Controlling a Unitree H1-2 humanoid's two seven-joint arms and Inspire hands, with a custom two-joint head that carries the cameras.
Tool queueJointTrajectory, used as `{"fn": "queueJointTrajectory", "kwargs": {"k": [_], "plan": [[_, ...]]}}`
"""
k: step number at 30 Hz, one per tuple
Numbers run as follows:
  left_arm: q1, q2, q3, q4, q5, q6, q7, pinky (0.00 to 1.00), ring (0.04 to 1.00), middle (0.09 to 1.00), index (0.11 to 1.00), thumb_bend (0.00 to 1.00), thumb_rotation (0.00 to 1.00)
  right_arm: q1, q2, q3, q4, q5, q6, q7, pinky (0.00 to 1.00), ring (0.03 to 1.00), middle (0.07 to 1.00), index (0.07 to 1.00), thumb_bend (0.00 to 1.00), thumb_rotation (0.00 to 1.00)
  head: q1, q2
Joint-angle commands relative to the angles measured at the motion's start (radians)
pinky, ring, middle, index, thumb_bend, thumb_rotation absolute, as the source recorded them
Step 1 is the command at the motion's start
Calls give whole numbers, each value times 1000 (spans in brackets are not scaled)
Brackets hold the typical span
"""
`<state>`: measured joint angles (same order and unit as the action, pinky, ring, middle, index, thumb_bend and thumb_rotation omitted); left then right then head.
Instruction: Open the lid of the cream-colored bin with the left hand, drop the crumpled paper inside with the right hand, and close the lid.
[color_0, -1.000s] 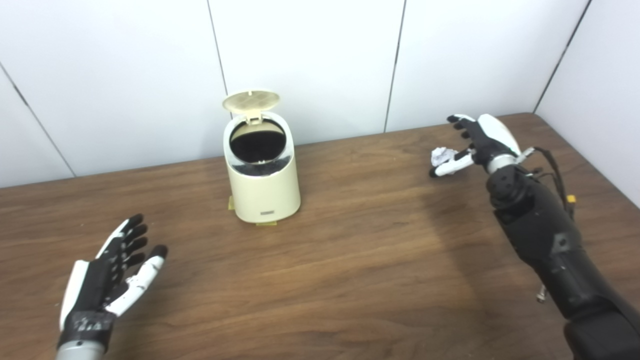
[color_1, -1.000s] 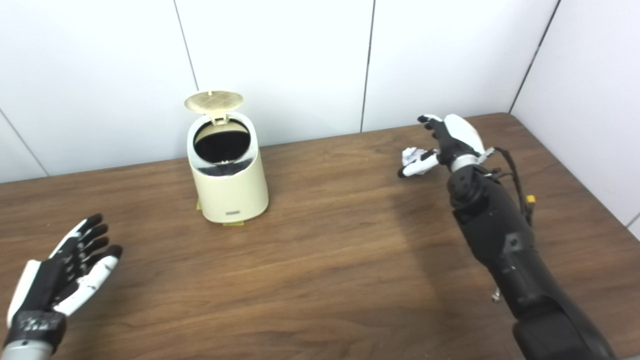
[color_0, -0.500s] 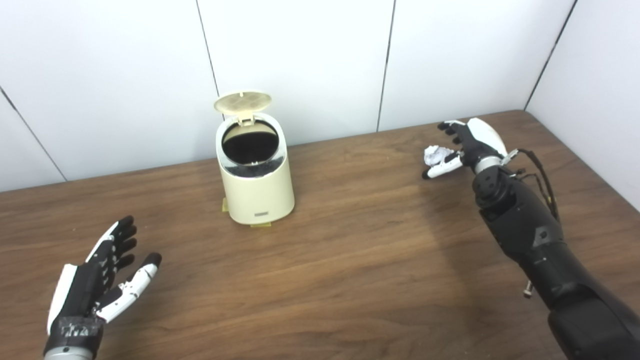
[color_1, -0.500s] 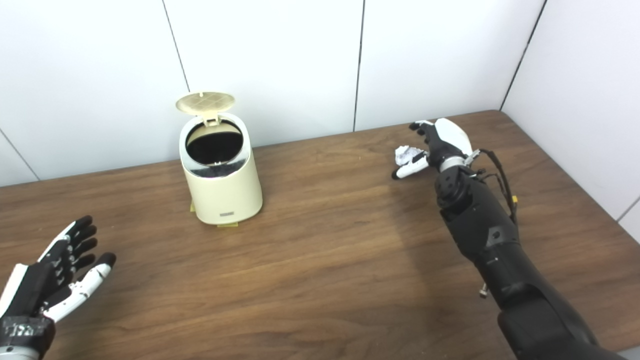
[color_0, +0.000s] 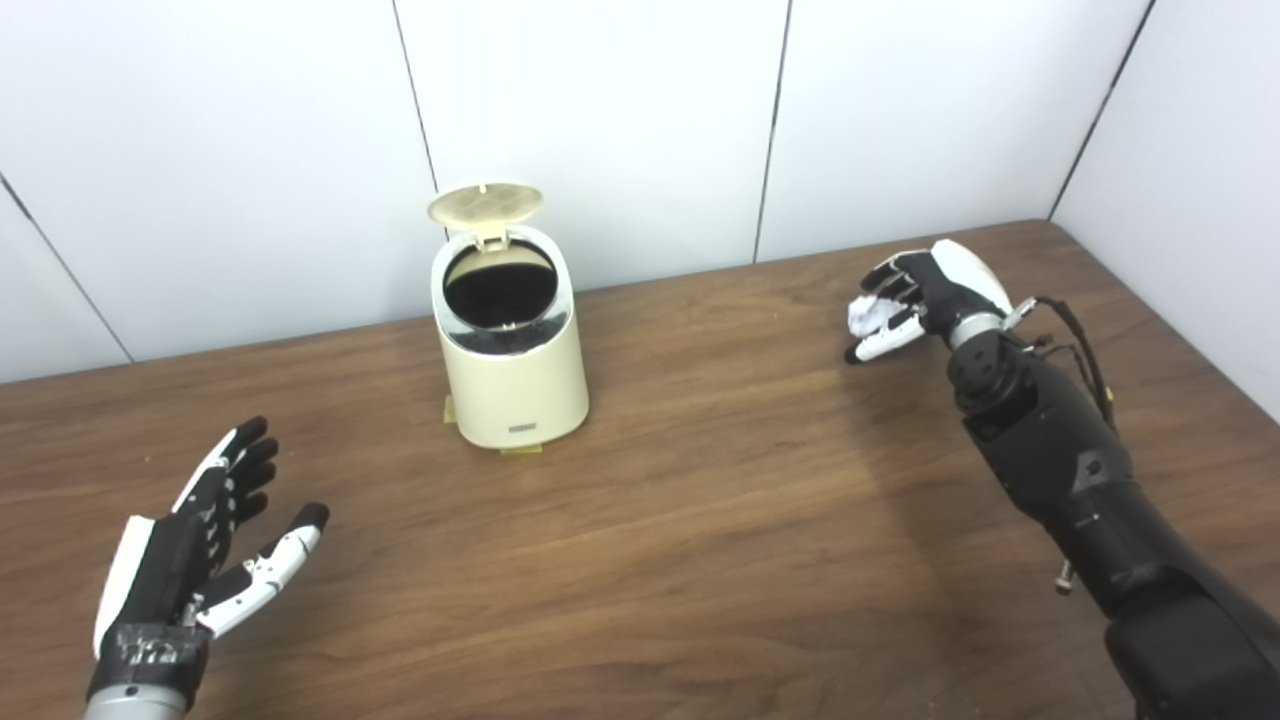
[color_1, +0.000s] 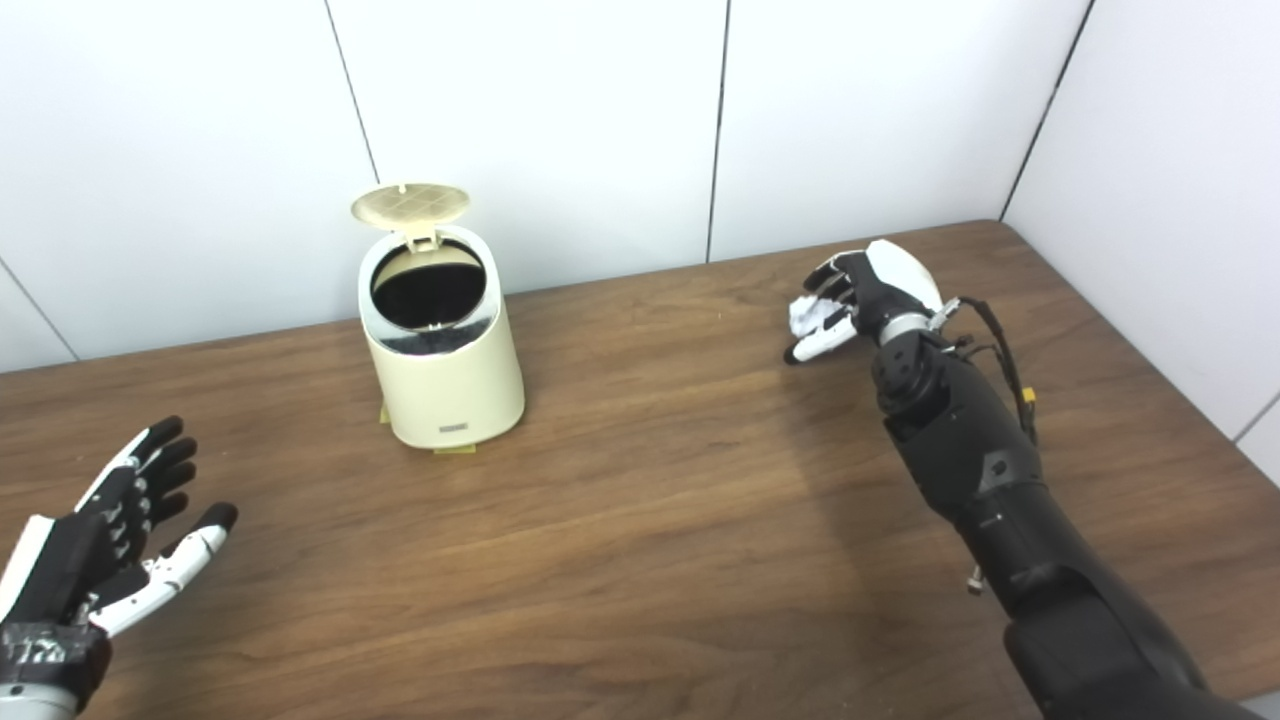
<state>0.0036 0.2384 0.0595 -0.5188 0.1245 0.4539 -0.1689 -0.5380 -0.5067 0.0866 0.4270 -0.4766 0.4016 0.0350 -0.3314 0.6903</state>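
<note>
The cream bin (color_0: 512, 345) stands on the wooden table (color_0: 700, 520) toward the back, left of the middle and near the white wall panels (color_0: 600, 120), with its round lid (color_0: 486, 203) tipped up on the rear hinge and the dark inside open to view. A small dark label sits low on its front, too small to read, and yellowish tabs poke out from under the base. What lies inside is lost in the black. Well off to the right, the crumpled paper (color_0: 868, 312) is a small white wad in the right hand (color_0: 925, 297), whose fingers curl around it from above while the thumb sticks out below; much of the paper is hidden behind them, and I cannot tell whether it is lifted off the table. Cables loop off the black forearm by the wrist. The left hand (color_0: 200, 540) hovers low at the near left, palm facing inward, fingers spread and holding nothing, its arm cut off by the bottom edge.
</note>
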Motion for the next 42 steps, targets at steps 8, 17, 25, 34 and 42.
{"fn": "queueJointTrajectory", "kwargs": {"k": [8, 17, 25, 34, 42], "plan": [[-48, -6, -4, -44, 22, 0, 28, 876, 905, 907, 956, 431, 198, -11, -46, 17, -38, -11, -30, 5, 325, 372, 475, 545, 512, 0, 6, 4], [-54, -6, -14, -19, 34, -30, 39, 849, 885, 899, 943, 442, 239, -14, -23, 11, -105, -16, -74, -45, 332, 371, 475, 544, 512, 0, 21, 1], [-51, -5, -31, -2, 71, -45, 43, 847, 881, 896, 941, 442, 279, -10, 5, -8, -192, -13, -107, -74, 345, 374, 489, 530, 513, 0, 39, -5], [-31, -12, -39, 22, 71, -63, 58, 871, 886, 898, 924, 473, 307, -9, 55, -44, -364, -32, -133, -137, 343, 369, 484, 543, 494, 0, 84, -14], [-25, -39, -53, 62, 67, -110, 68, 860, 895, 906, 916, 516, 323, -12, 134, -48, -499, -22, -175, -151, 296, 386, 511, 534, 492, 0, 156, -28]]}}
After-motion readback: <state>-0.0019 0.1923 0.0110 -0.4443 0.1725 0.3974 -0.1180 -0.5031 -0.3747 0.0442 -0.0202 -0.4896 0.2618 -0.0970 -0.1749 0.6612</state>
